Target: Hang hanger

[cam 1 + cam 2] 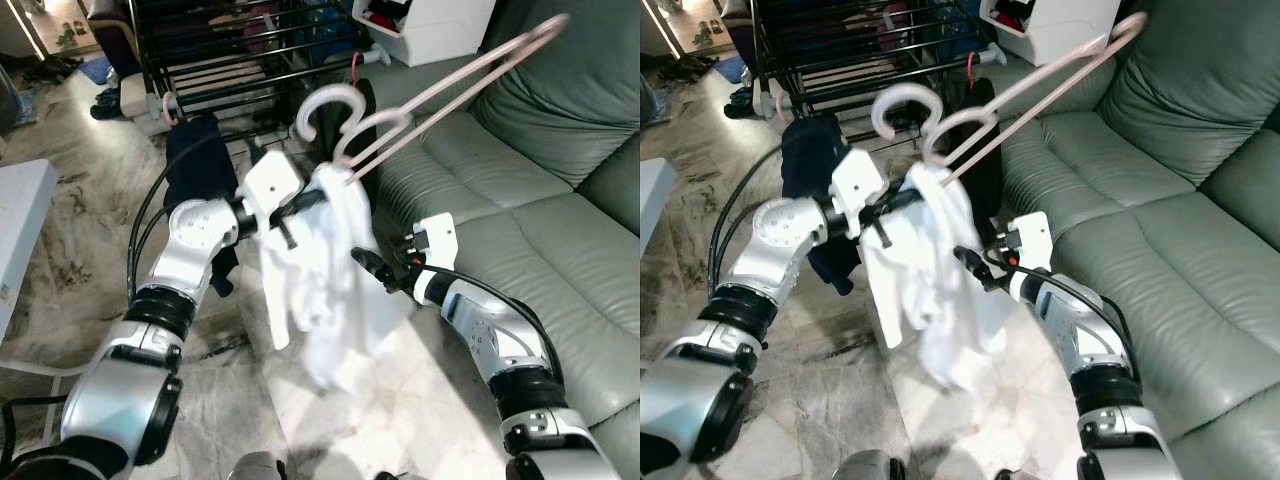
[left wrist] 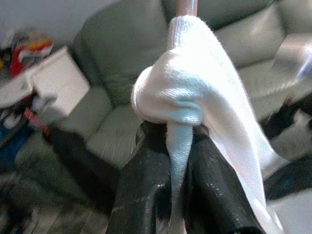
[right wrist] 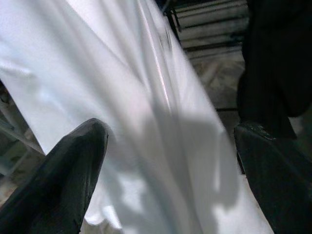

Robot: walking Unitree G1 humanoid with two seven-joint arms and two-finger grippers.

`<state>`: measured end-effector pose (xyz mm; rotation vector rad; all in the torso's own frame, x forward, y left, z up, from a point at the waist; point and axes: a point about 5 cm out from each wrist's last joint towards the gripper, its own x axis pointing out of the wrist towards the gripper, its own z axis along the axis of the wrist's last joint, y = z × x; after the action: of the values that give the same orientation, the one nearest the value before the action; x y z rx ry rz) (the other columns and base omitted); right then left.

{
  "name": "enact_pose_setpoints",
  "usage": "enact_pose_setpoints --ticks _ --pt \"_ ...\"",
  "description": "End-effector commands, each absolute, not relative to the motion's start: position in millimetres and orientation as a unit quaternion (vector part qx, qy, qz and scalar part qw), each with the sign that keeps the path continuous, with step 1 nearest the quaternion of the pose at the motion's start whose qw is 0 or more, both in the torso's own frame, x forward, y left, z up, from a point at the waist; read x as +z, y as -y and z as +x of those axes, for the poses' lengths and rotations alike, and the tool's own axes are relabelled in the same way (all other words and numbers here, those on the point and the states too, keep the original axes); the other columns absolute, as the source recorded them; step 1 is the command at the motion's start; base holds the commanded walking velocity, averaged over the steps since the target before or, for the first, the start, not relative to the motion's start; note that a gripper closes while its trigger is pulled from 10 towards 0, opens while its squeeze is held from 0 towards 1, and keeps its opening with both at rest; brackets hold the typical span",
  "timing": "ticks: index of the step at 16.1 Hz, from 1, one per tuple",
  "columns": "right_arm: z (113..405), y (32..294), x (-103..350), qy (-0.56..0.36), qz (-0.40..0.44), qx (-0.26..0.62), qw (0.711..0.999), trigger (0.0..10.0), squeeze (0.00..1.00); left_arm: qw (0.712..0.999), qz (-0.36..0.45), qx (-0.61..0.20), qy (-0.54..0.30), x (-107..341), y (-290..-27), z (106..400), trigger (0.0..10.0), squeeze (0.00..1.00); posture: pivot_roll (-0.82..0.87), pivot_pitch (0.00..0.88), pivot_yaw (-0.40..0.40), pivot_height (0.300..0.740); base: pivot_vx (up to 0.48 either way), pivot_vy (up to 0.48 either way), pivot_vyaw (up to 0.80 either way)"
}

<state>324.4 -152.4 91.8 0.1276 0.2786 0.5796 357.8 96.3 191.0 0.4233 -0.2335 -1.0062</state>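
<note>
One pale pink plastic hanger (image 1: 430, 95) tilted, one white cloth garment (image 1: 330, 270) bunched below (clenched in left gripper (image 2: 180, 161)), right gripper (image 3: 170, 161) spread wide beside it, one black drying rack (image 1: 240, 50).

pink hanger (image 1: 440, 85) tilted steeply, hook end low near drying rack (image 1: 250, 50), far arm up over sofa, white garment (image 1: 325, 270) bunched at its lower end, hanging down crumpled
</note>
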Motion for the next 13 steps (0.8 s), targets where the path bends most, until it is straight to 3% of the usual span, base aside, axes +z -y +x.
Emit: enact_pose_setpoints --ticks 1,3,4,5,8,13 --pt "328 154 95 -0.127 0.055 0.276 0.951 10.0 1.0 0.841 0.193 -0.484 0.144 208 -95 355 0.0 0.0 0.02 0.0 0.052 0.74 0.0 0.0 0.0" --pt "329 155 104 -0.099 0.072 0.282 0.952 10.0 0.8 0.839 0.199 -0.485 0.146 208 -94 354 0.0 0.0 0.02 0.0 0.051 0.74 0.0 0.0 0.0" --pt "329 156 105 -0.093 0.07 0.283 0.952 10.0 0.55 0.839 0.202 -0.486 0.141 206 -95 354 0.0 0.0 0.02 0.0 0.051 0.74 0.0 0.0 0.0" --pt "327 154 118 -0.046 0.097 0.31 0.945 10.0 0.0 0.843 0.205 -0.48 0.128 200 -97 353 0.0 0.0 0.01 0.0 0.053 0.74 0.0 0.0 0.0" --pt "317 153 136 0.0 0.142 0.362 0.921 10.0 0.0 0.848 0.22 -0.47 0.112 189 -100 354 0.0 0.0 0.01 0.0 0.053 0.74 0.0 0.0 0.0" --pt "321 157 133 0.0 0.139 0.346 0.928 10.0 0.0 0.84 0.21 -0.484 0.127 196 -92 350 0.0 0.0 0.01 0.0 0.054 0.74 0.0 0.0 0.0"
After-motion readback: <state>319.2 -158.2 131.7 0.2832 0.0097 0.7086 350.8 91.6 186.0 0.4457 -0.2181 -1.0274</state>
